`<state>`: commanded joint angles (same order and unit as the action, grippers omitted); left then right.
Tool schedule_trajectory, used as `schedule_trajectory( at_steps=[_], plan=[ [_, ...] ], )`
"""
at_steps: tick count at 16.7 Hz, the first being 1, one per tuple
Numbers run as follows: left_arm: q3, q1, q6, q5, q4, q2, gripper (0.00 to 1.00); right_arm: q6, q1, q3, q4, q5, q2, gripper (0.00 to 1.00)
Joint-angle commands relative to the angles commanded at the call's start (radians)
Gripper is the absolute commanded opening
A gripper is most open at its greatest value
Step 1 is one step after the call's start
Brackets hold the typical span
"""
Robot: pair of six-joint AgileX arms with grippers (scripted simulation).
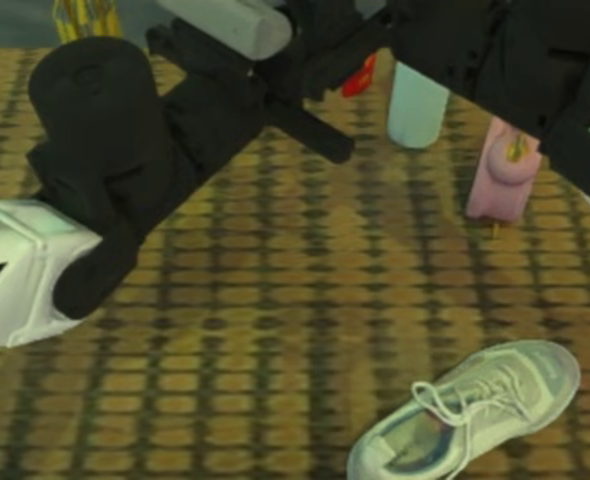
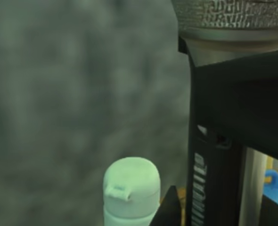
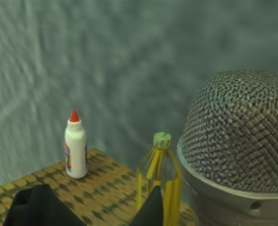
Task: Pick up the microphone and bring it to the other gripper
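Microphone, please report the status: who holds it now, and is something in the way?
Left gripper shut on black-handled microphone with silver mesh head, held aloft. Right gripper open beside the head, not yet around it. Nothing between them.

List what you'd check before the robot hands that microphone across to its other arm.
1. Left gripper grips the microphone: ok, the black handle sits between its fingers.
2. Microphone lifted off the table: ok.
3. Right gripper open to receive: ok, its fingers are apart.
4. Microphone lined up between the right gripper's fingers: cannot tell; the mesh head looms close beside them, not between.
5. Room around the handover: cannot tell; the pale green bottle and the yellow stick bundle stand nearby.
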<state>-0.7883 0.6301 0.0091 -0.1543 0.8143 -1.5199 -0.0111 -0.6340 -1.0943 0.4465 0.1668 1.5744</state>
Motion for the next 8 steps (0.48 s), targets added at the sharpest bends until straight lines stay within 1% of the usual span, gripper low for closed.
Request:
schedule_trajectory(
  at_steps=[1, 8],
  plan=[
    [0.0, 0.0, 0.0, 0.0, 0.0, 0.0, 0.0, 0.0, 0.0, 0.0, 0.0, 0.0, 0.0, 1.0],
    [0.0, 0.0, 0.0, 0.0, 0.0, 0.0, 0.0, 0.0, 0.0, 0.0, 0.0, 0.0, 0.0, 0.47]
  ],
)
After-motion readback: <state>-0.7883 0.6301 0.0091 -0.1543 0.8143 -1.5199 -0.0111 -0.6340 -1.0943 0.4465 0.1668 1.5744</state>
